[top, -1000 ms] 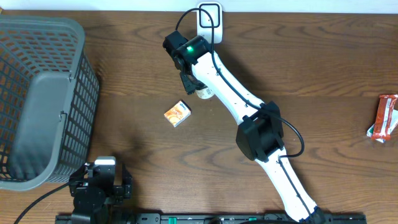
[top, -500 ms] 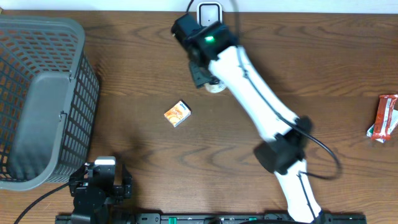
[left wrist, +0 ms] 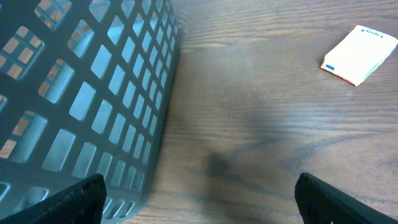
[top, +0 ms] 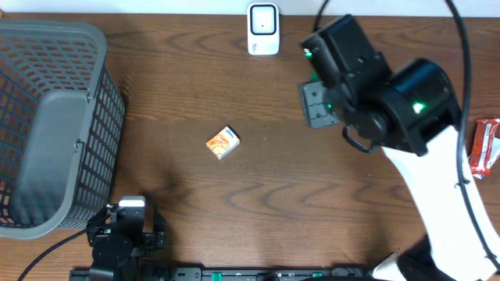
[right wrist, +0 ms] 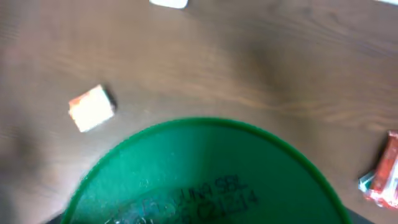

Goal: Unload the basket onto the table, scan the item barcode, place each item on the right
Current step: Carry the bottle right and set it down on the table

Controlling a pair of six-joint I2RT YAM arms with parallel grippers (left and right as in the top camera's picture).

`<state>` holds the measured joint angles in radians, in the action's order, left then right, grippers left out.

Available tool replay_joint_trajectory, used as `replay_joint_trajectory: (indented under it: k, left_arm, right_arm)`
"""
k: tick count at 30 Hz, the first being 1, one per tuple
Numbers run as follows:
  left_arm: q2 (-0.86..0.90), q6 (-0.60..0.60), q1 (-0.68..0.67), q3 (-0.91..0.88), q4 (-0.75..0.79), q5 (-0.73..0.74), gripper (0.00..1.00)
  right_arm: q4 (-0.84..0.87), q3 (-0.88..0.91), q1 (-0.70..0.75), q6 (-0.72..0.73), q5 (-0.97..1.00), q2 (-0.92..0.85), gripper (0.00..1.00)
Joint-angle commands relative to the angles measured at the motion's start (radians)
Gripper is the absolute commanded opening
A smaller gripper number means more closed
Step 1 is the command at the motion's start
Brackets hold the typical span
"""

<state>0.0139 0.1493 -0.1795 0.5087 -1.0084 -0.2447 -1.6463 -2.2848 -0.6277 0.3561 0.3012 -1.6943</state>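
Green-based tub (right wrist: 199, 177) in the grip of the right tool (top: 316, 105).

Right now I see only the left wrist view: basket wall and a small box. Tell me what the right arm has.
Observer: The right arm carries a round green-ended container; printed code faces its wrist camera.
Operator: Give me the scanner's position.
Observer: The white scanner stands at the table's far edge, left of that arm.
Operator: Name anything else out there.
Observer: A red packet lies near the overhead's right edge.
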Motion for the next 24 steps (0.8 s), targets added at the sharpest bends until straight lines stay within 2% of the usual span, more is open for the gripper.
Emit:
replay_joint_trajectory:
  k: [1, 7, 11, 17, 24]
  left_arm:
    - [-0.002, -0.013, 0.004, 0.002, 0.0, -0.002, 0.95]
    - [-0.002, -0.013, 0.004, 0.002, 0.0, -0.002, 0.95]
    - [-0.002, -0.013, 0.004, 0.002, 0.0, -0.002, 0.95]
    - [-0.002, -0.013, 0.004, 0.002, 0.0, -0.002, 0.95]
    - [-0.002, -0.013, 0.004, 0.002, 0.0, -0.002, 0.95]
  right_arm:
    - [0.173, 0.247, 0.039, 0.002, 0.049, 0.078, 0.45]
    - [0.668, 0.748, 0.038, -0.013, -0.048, 0.164, 0.45]
    - [0.929, 0.989, 0.037, 0.015, -0.143, 0.164, 0.45]
    - [1.139, 1.196, 0.036, 0.081, -0.15, 0.161, 0.45]
    - [1.318, 1.342, 0.029, 0.123, -0.149, 0.119, 0.49]
